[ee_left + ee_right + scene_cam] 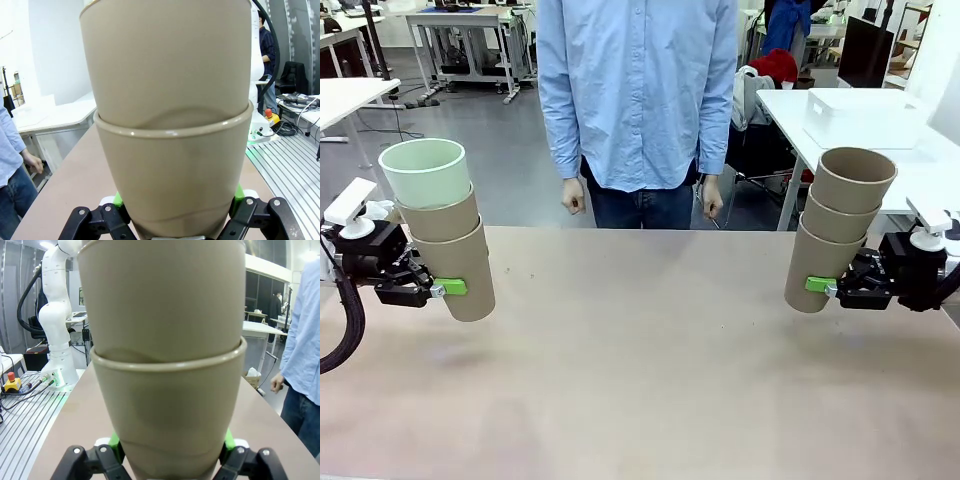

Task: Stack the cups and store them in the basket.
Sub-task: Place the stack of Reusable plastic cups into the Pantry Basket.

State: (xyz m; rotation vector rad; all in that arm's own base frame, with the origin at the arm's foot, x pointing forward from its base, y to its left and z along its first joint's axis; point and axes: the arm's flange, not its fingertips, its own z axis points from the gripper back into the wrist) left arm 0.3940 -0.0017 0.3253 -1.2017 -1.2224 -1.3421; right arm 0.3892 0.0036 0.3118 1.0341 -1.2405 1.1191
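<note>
We see the left claw (460,286) clamped on the lowest cup of a stack of three tall tapered matte tumblers. Its green pads (118,199) press on opposite sides of that tan-brown bottom cup (462,262). A second tan-brown cup (440,218) is nested in it, and the pale mint green cup (425,172) sits on top with its mouth open upward. This stack hangs over the left end of the light brown table (650,350), its base lifted off the surface and its top leaning toward the robot's left.

We see the right claw (816,285) likewise closed on a stack of three tan-brown tumblers, gripping the lowest one (817,260) near its base. The middle cup (838,218) and the top cup (854,178) are nested above it. This stack is held above the right end of the table and leans toward the robot's right. The two stacks are well apart, with bare table between them.

In each wrist view we see one cup seated inside the rim of the gripped cup, with a green pad showing at either side of its base.

A person in a light blue shirt (638,90) stands at the far side, both hands (574,196) hanging down. A white rectangular plastic bin (860,118) rests on a white side table (910,170) behind on the right, away from both stacks.
</note>
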